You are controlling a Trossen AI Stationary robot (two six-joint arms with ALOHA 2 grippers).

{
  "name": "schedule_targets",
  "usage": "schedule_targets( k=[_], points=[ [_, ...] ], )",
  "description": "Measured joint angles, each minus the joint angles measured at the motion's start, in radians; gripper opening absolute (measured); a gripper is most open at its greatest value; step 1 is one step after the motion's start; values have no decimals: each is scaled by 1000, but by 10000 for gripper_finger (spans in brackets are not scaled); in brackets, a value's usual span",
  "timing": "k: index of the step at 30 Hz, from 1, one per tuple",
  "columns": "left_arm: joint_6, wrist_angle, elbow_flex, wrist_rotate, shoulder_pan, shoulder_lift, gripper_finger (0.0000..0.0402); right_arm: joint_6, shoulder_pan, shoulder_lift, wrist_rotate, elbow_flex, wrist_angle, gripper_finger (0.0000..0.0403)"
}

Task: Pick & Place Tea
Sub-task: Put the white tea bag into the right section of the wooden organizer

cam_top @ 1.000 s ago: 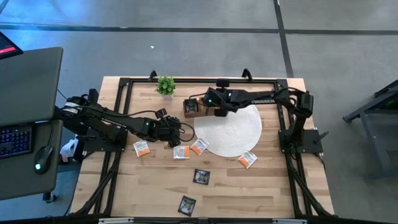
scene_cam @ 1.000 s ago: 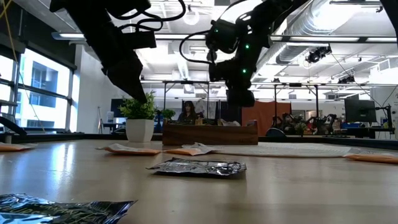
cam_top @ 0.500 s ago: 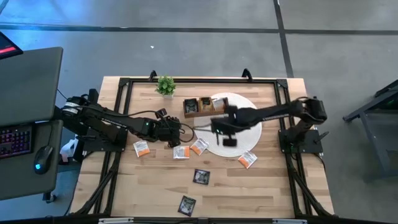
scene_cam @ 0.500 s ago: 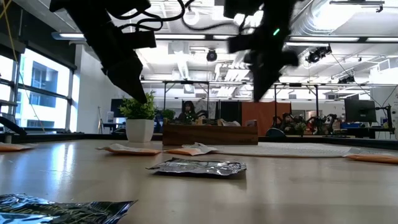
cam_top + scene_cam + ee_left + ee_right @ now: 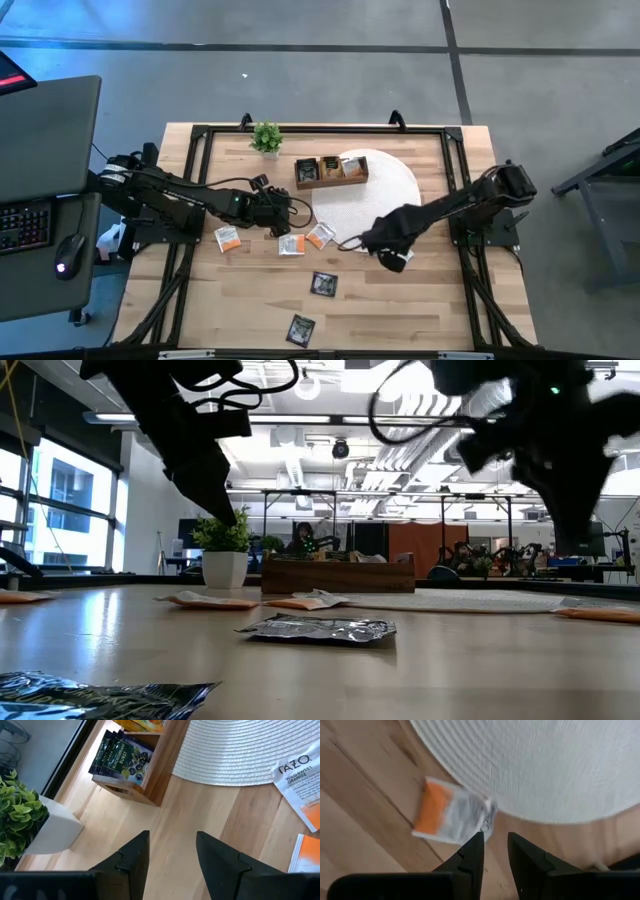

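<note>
Several small square tea sachets lie flat on the table: white-and-orange ones (image 5: 227, 238) (image 5: 291, 244) (image 5: 320, 235) near the round white mat (image 5: 375, 205), and dark foil ones (image 5: 323, 284) (image 5: 301, 328) nearer the near edge. My right gripper (image 5: 385, 243) hangs open above another white-and-orange sachet (image 5: 451, 817) by the mat's near edge, its fingers over the wood beside that sachet's corner. My left gripper (image 5: 287, 212) waits open and empty above bare wood, left of the mat. The wooden tray (image 5: 331, 170) holds more sachets (image 5: 120, 757).
A small potted plant (image 5: 266, 137) stands at the far edge, left of the tray. A black frame (image 5: 200, 135) runs round the tabletop. Bare wood lies toward the near right corner (image 5: 440, 310). A person sits in the room far behind the table (image 5: 303, 540).
My right arm has swung away from the tray at the far side, across the mat toward the near edge, and now hangs over the white-and-orange sachet by the mat's near rim. The left arm and all the sachets have stayed put.
</note>
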Motion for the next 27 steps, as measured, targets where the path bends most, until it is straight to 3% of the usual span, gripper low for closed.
schedule_targets(
  k=[4,13,27],
  points=[
    [1,15,0,0,0,0,158,67,27,-1,6,-52,48,83],
    [1,137,0,7,0,0,158,221,31,-3,-94,-206,178,83],
    [0,323,0,237,0,0,158,269,35,-10,-67,-303,314,81]
  ],
)
